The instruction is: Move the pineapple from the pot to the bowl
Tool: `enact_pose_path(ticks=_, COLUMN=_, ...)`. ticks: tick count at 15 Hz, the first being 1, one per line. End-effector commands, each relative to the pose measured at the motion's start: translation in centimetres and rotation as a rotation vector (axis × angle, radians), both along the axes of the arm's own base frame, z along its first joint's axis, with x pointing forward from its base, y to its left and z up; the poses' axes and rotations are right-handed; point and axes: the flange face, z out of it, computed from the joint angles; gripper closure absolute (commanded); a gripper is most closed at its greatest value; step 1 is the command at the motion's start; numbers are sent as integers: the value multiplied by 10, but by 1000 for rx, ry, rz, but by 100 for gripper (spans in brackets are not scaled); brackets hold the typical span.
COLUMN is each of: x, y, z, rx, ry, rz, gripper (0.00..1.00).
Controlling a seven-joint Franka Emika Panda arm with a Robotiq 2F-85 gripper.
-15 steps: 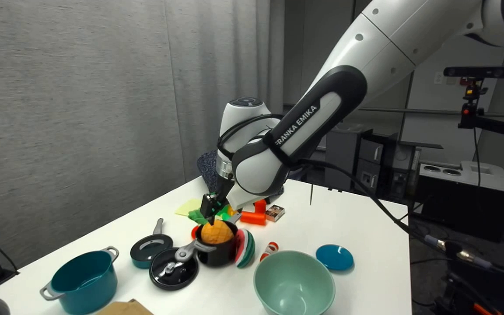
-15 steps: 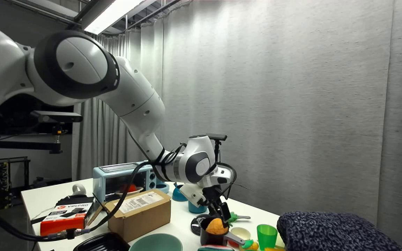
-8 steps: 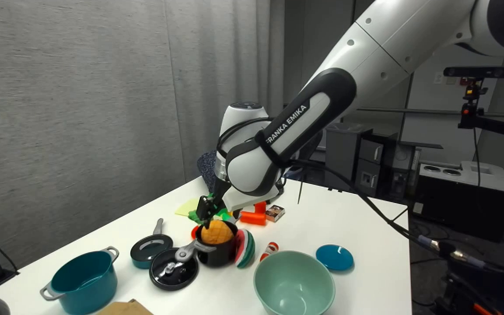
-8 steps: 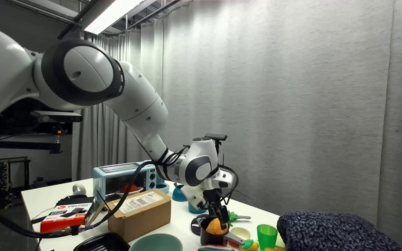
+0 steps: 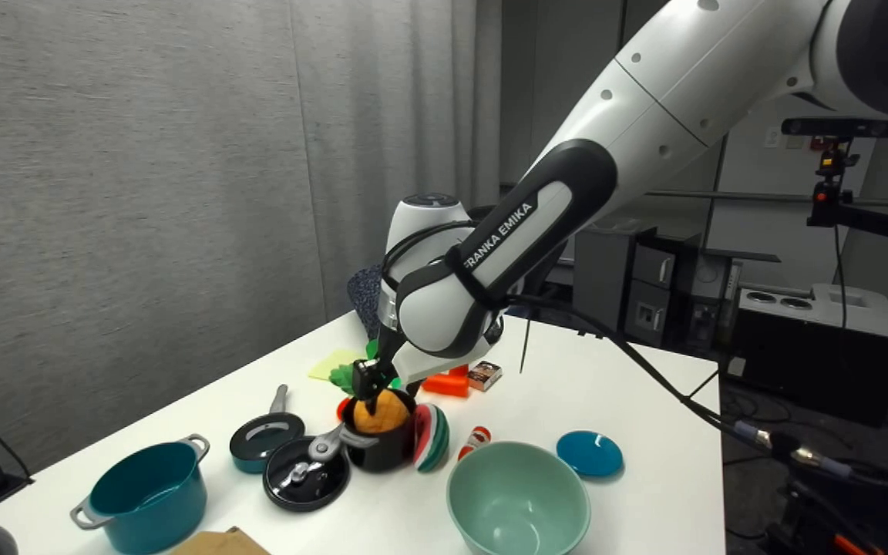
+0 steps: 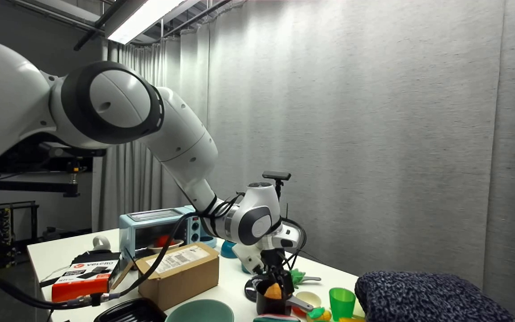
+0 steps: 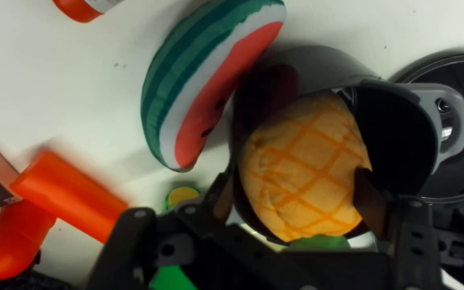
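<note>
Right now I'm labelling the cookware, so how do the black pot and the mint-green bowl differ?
Colour: the pot is black, the bowl pale mint-green.
Handles: the pot has a grey loop handle; the bowl shows none.
Contents: the pot holds the pineapple; the bowl holds no fruit.
Size: the bowl looks wider than the pot in both exterior views.
Both are round and stand on the white table.
</note>
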Motion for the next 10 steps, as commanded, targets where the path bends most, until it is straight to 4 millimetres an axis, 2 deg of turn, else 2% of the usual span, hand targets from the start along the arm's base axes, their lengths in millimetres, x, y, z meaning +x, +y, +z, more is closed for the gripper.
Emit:
enact_pose_path(ticks=1, x=13, y=3, z=-4, rx=3, ry=10, rz=4, gripper=54)
enact_pose_path(ticks=7, x=19, y=2, z=3, rx=3, ry=36, rz=-5, gripper=97)
enact_pose_path(ticks=8, x=19, y=0, z=5, rx=7, ry=49, rz=-7, gripper=100)
enact_pose_path(ticks=9, x=18, y=-1, z=4, rx=11, ry=66, rz=-5, gripper=63)
enact_pose_path(ticks=10, x=18, y=-2, z=5, rx=11, ry=73, rz=-6, gripper=68)
